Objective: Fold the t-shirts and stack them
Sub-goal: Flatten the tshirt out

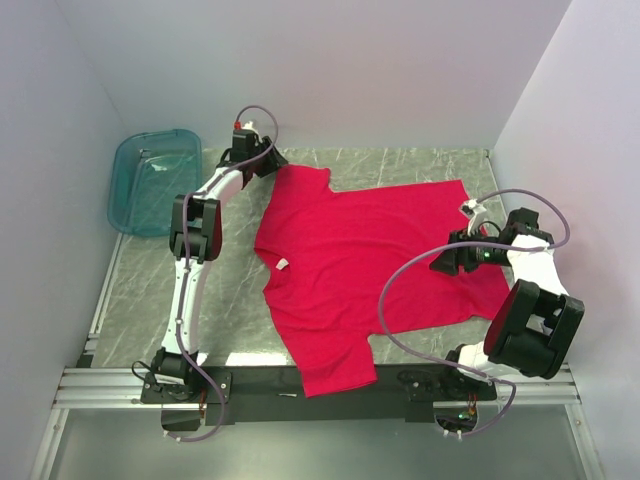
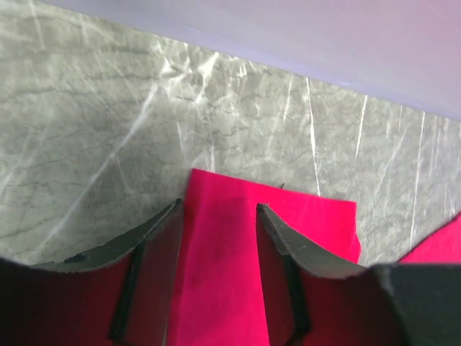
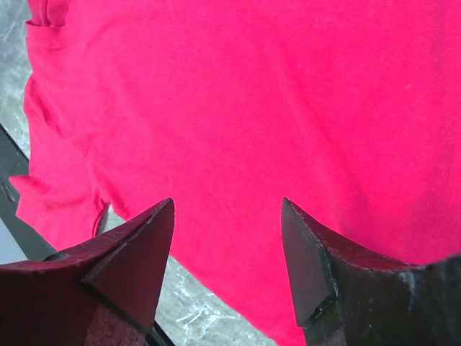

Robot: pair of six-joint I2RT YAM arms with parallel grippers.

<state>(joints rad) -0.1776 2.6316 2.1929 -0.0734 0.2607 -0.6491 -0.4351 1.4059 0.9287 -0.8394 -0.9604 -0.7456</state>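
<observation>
Currently the red t-shirt (image 1: 350, 240) lies spread flat on the marble worktop (image 1: 130, 290) with its white neck label (image 1: 283, 265) showing toward the left. One sleeve reaches over the near edge, and a teal tub (image 1: 155, 180) sits well apart at the far left corner. Left claw (image 2: 218, 209) is released, its fingers parted astride the far sleeve (image 2: 288, 216); it probably touches the cloth, but the wrist view cannot confirm this. Right claw (image 3: 227, 205) is likewise released and grasps nothing, well above the shirt's hem edge on the right side.
</observation>
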